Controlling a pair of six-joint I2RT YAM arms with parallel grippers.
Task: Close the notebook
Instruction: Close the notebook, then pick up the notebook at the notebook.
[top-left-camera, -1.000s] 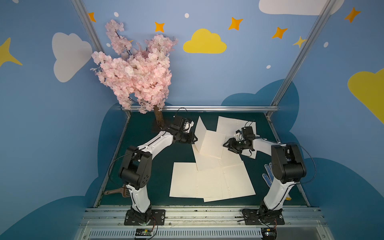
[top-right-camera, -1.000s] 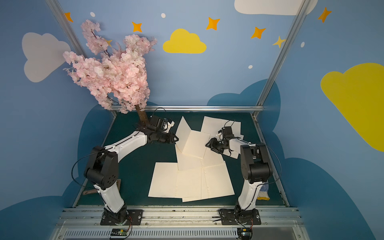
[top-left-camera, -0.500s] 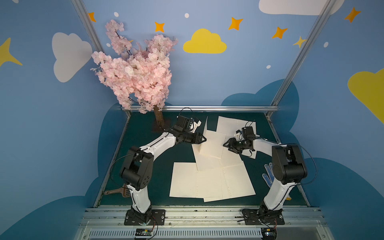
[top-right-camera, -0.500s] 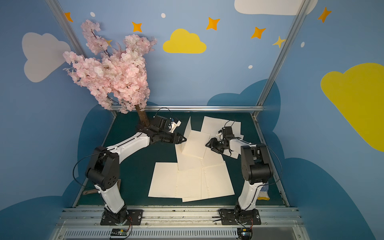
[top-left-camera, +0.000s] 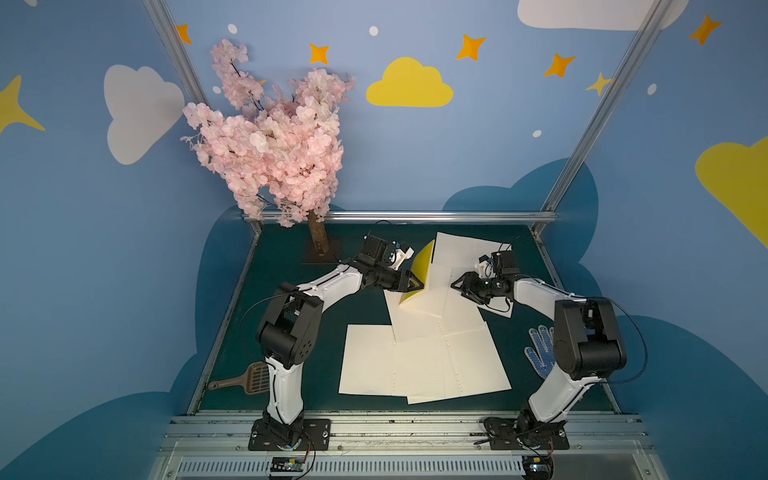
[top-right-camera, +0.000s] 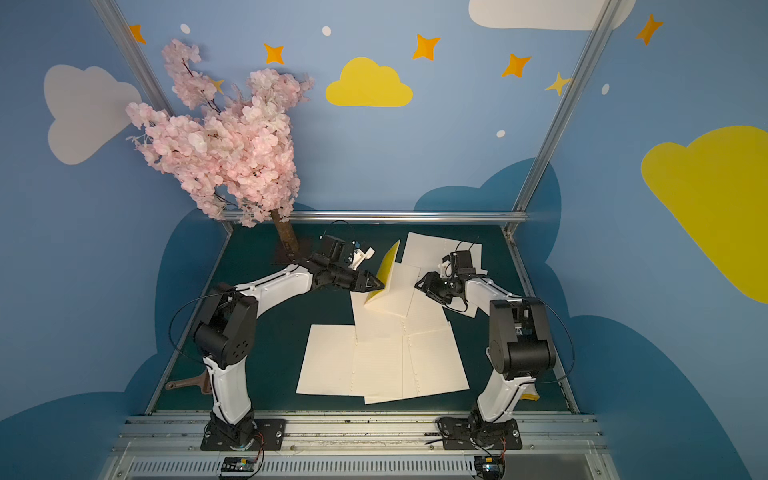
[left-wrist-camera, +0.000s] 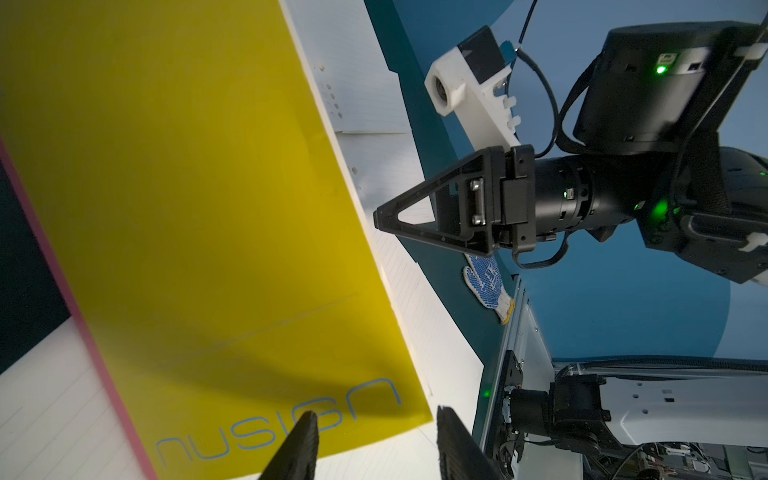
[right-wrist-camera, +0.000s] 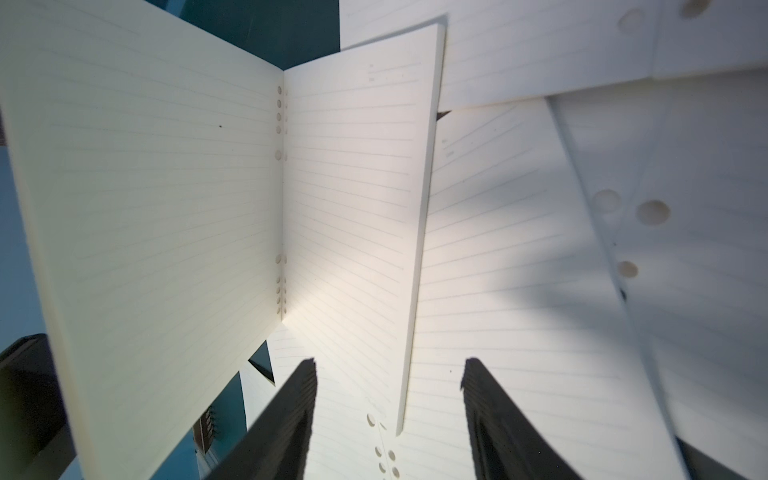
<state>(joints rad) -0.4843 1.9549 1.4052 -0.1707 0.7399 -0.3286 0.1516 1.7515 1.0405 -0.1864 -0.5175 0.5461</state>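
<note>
The notebook (top-left-camera: 430, 291) lies half open on loose sheets at the back middle of the mat. Its yellow cover (top-left-camera: 424, 259) stands nearly upright, with cream lined pages behind it, in both top views (top-right-camera: 388, 266). My left gripper (top-left-camera: 417, 284) is open at the cover's lower outer edge. In the left wrist view the cover (left-wrist-camera: 187, 208) fills the left half of the frame and its corner sits between the spread fingers of the left gripper (left-wrist-camera: 377, 413). My right gripper (top-left-camera: 455, 286) is open just right of the notebook. In the right wrist view the flat page block's (right-wrist-camera: 357, 187) edge runs between the fingers of the right gripper (right-wrist-camera: 388, 365), unpinched.
Loose lined sheets (top-left-camera: 415, 357) overlap across the middle and back of the mat. A pink blossom tree (top-left-camera: 270, 141) stands at the back left. A dotted glove (top-left-camera: 540, 349) lies by the right arm's base, and a brown scoop (top-left-camera: 245, 378) at the front left.
My left gripper has swung right and pushed the cover from a slant to nearly upright, so its yellow outside now shows. Its jaws have opened wider. The right gripper has hardly moved.
</note>
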